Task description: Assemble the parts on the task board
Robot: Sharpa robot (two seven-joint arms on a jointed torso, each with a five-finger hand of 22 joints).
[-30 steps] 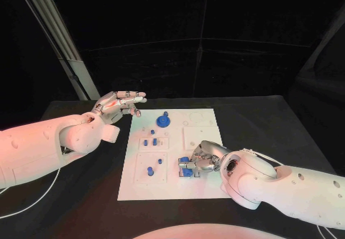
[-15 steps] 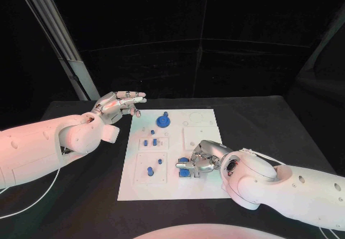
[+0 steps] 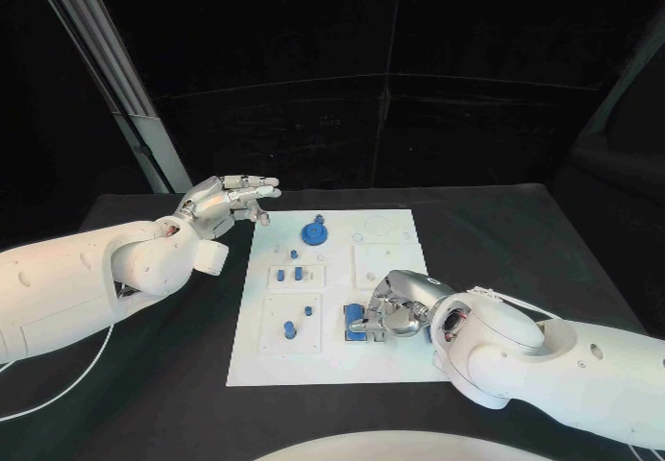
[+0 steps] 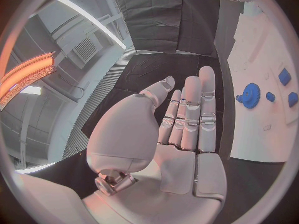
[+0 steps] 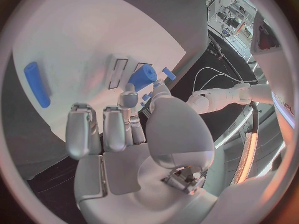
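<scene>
Head view. The right arm enters from the lower right of the frame, and the right hand (image 3: 392,305) is bent down over the lower right part of the task board (image 3: 332,365). Its fingers are curled beside a blue block (image 3: 355,320) that sits at a small square seat in the board; in the right wrist view the fingertips (image 5: 129,97) are still close to this blue piece (image 5: 142,77), but the hand has let go of it.

The left arm enters from the left edge, and the left hand (image 3: 222,204) is raised above the black table (image 3: 554,240) just beyond the board's upper left corner. Its fingers are straight and held close together, with the thumb apart, and they hold nothing; the left wrist view shows the same flat palm (image 4: 181,149).

On the board, a blue gear (image 3: 316,232) stands near the upper middle. Two short blue pegs (image 3: 288,275) stand in a seat at the centre left, and two further blue pegs stand in the seat below them. The right side of the board above the right hand carries bare square and round seats. A grey pillar (image 3: 125,96) rises at the upper left, behind the left hand. Black table surface lies open on the right of the board and along its lower edge.
</scene>
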